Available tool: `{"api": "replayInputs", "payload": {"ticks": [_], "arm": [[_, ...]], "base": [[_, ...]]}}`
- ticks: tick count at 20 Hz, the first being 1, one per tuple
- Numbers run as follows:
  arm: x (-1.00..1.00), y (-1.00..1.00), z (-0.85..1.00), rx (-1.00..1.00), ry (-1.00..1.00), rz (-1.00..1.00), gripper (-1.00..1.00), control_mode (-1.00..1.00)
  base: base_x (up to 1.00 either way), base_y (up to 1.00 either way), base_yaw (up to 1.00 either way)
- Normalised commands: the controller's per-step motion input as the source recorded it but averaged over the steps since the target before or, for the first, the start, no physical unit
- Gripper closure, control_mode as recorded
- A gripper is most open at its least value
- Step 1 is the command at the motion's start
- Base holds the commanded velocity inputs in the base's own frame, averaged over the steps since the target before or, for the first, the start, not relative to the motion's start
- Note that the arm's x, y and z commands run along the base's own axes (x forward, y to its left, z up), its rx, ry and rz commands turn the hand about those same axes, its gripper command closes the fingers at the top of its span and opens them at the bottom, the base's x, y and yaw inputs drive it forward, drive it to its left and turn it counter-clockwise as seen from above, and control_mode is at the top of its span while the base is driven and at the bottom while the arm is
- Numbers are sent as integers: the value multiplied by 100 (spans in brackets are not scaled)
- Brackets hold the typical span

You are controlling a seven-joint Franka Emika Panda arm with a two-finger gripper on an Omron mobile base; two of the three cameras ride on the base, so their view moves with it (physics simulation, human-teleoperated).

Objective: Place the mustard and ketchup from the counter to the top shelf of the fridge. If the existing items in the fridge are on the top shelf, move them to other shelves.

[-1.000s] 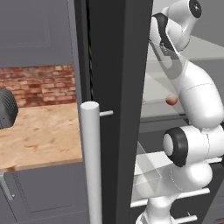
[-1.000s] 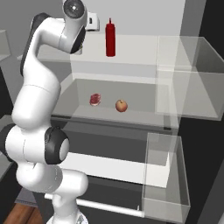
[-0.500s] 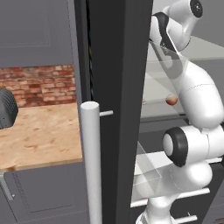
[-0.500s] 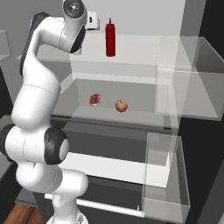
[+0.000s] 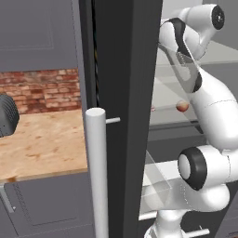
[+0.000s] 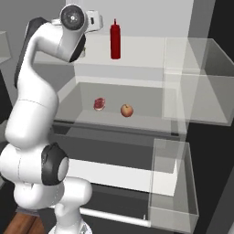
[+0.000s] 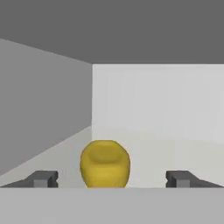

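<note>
Fridge (image 5: 125, 93) stood open, its dark door edge and long silver handle (image 5: 96, 172) near the base cameras. Arm reached high into the pale interior at top-shelf level.

Gripper (image 7: 111, 178): jaws spread wide, released, nothing clasped. In the hand view both dark fingertips (image 7: 43, 178) stood well apart, with the mustard (image 7: 105, 163) between them but touching neither. Only the bottle's rounded yellow body showed there, seen end-on; cap and label could not be made out. It sat on the pale floor of the top shelf (image 6: 137, 57), near the left rear corner where the grey side wall met the white back wall.

Ketchup (image 6: 115, 39) stood upright on the same top shelf, toward the front, just to the right of the robot's wrist in the right base view, apart from the hand.

One shelf down: the meat (image 6: 99, 103), flat and dark red, lay left of the apple (image 6: 126, 110), the two near each other around mid-shelf, not touching. Apple (image 5: 182, 106) also showed from the left base view, past the arm.

Clear door bins hung at the right of the fridge opening.

Counter (image 5: 44, 144), tan wood grain, lay left of the fridge with a brick wall (image 5: 44, 90) behind it. A dark rounded object (image 5: 7, 115) sat at its left edge, cut off by the frame; could not tell what it was.
</note>
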Motion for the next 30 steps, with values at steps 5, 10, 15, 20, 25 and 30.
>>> {"api": "replayInputs", "payload": {"ticks": [5,10,15,20,25,30], "arm": [[-91,-34,0,2,-28,-9,-100,-100],[-100,-78,-13,2,-19,-6,-100,-100],[-100,-61,-86,-2,-6,0,-100,-100],[-100,-19,-100,-17,0,0,-100,-100],[-100,0,-100,-27,0,0,-100,-100],[-20,-5,-4,1,-15,-7,-100,-100]], "base": [[0,0,0],[0,0,0],[0,0,0],[0,0,0],[0,0,0],[0,0,0]]}}
